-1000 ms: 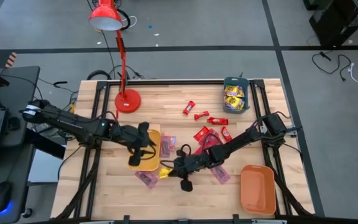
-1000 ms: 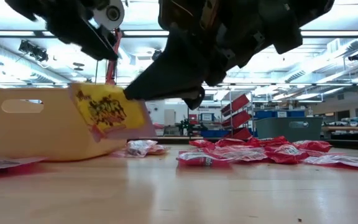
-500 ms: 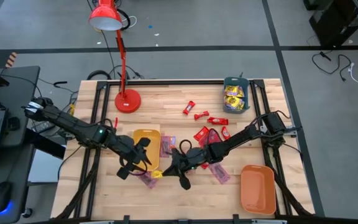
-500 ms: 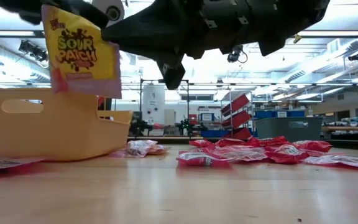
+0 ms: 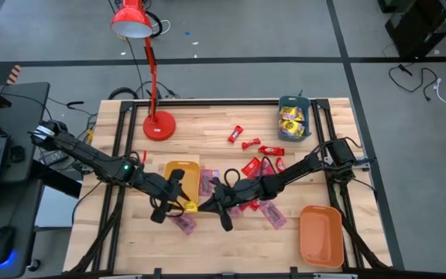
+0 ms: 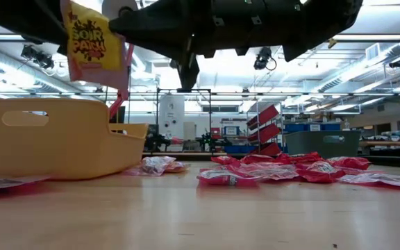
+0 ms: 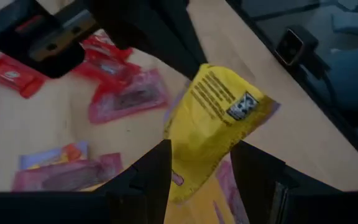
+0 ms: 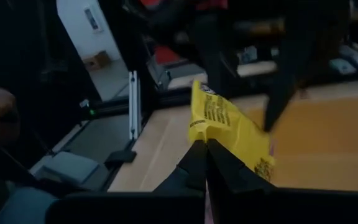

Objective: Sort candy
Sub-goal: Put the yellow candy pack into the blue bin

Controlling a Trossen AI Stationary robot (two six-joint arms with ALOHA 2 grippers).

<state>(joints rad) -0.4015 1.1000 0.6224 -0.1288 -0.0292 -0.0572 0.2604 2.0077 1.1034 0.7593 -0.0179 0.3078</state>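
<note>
A yellow candy packet (image 6: 92,45) with dark print hangs in the air above the yellow tray (image 6: 54,135), beside its near right corner (image 5: 194,195). My right gripper (image 8: 205,155) is shut on it. My left gripper (image 7: 201,177) is open, just left of the packet (image 5: 190,206). Its two fingers stand on either side of the packet's lower part (image 7: 194,165). Red candy (image 5: 254,167) and pinkish packets (image 5: 183,223) lie flat on the table around both grippers. My right gripper pinches the yellow packet by one edge (image 8: 199,127) between its two shut fingers. The fingers come nearly level from the table's right side. The packet stands upright, lifted clear of table and tray. My left gripper: I cannot tell whether its fingers touch the packet.
A teal tray (image 5: 293,118) with yellow candy stands at the far right. An orange tray (image 5: 320,236) stands at the near right. A red desk lamp (image 5: 159,124) stands at the far left. More pinkish packets (image 5: 273,215) lie near the right arm.
My right gripper has risen and tipped up toward level. It has carried the yellow packet from near table height to above the tray's rim, where it now hangs upright. My left gripper has gone from over the yellow tray toward the near edge, to the packet.
</note>
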